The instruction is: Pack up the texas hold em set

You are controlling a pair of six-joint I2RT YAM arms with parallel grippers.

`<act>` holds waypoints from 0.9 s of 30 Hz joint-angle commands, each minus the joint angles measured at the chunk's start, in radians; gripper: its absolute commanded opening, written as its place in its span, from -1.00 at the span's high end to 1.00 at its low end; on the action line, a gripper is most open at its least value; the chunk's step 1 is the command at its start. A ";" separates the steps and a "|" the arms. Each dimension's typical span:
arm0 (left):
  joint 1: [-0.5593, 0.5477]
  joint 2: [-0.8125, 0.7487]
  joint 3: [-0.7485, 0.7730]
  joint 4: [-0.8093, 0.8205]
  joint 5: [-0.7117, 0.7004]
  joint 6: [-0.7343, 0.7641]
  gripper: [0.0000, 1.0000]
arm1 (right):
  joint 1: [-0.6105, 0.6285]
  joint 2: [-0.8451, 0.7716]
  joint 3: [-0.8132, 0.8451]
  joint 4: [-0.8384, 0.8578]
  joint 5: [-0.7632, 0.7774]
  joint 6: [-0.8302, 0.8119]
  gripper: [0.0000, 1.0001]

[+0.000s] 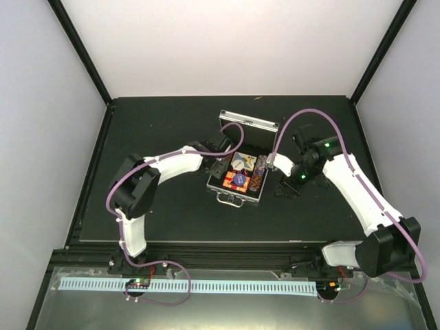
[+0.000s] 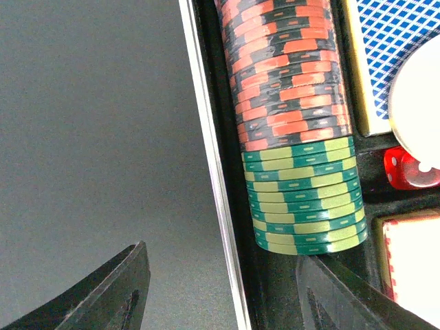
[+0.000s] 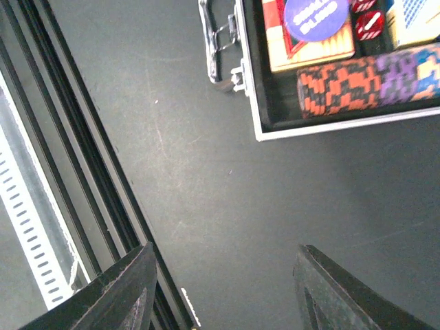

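Left gripper (image 2: 227, 292) stands open, its fingers astride the left wall of the opened briefcase (image 1: 247, 125). Its wrist view shows the green chips (image 2: 306, 199) and red-black chips (image 2: 289, 75) racked inside. Right gripper (image 3: 220, 282) is open over the desk (image 3: 240, 192), right of the briefcase. Its view shows the handle (image 3: 218, 48) and a purple disc (image 3: 316, 17) whose lettering is unclear.

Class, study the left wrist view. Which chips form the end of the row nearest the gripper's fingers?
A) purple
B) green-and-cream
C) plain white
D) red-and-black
B: the green-and-cream chips lie at the row's end next to the left gripper, with the red-and-black chips beyond them.
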 commanded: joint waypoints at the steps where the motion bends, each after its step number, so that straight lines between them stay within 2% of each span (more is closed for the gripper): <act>1: 0.010 0.007 0.034 0.011 -0.001 -0.032 -0.22 | 0.002 -0.033 0.101 -0.072 0.001 -0.006 -0.15; 9: 0.010 -0.163 -0.087 -0.032 0.028 -0.061 -0.24 | -0.016 0.020 0.351 -0.056 -0.008 0.001 -0.19; 13: 0.010 -0.267 -0.144 -0.084 0.046 -0.088 -0.25 | -0.054 0.092 0.465 0.023 -0.028 0.039 -0.38; 18: 0.010 -0.406 -0.230 -0.128 0.104 -0.116 -0.27 | -0.081 0.200 0.561 0.090 -0.057 0.074 -0.51; 22: 0.010 -0.510 -0.288 -0.156 0.169 -0.148 -0.28 | -0.089 0.267 0.585 0.182 -0.036 0.095 -0.67; 27: 0.011 -0.638 -0.359 -0.179 0.214 -0.195 -0.28 | -0.116 0.401 0.703 0.218 -0.009 0.132 -0.78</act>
